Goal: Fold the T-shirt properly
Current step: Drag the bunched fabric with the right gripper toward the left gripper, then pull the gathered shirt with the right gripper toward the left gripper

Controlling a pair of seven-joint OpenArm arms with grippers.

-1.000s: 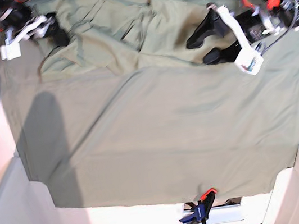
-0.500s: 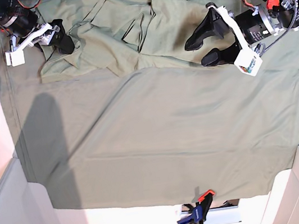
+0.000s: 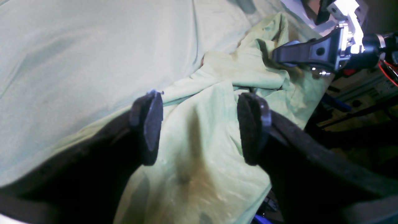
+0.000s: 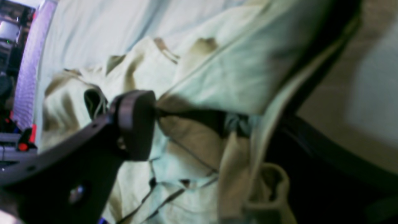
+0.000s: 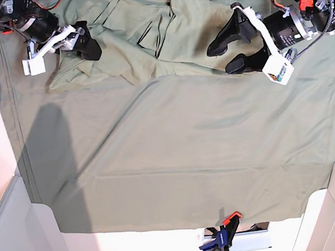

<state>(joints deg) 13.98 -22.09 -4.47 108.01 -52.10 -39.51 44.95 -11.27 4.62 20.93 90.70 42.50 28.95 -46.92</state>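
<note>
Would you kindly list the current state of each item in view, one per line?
T-shirt: crumpled and unfolded at the far edge of the cloth.
Left hand: open, pads apart over the T-shirt, holding nothing.
Right hand: at the T-shirt's edge with fabric between its pads; whether it is clamped is unclear.
Tablecloth: spread flat, lightly creased.
Clamp: upright at the near table edge.
</note>
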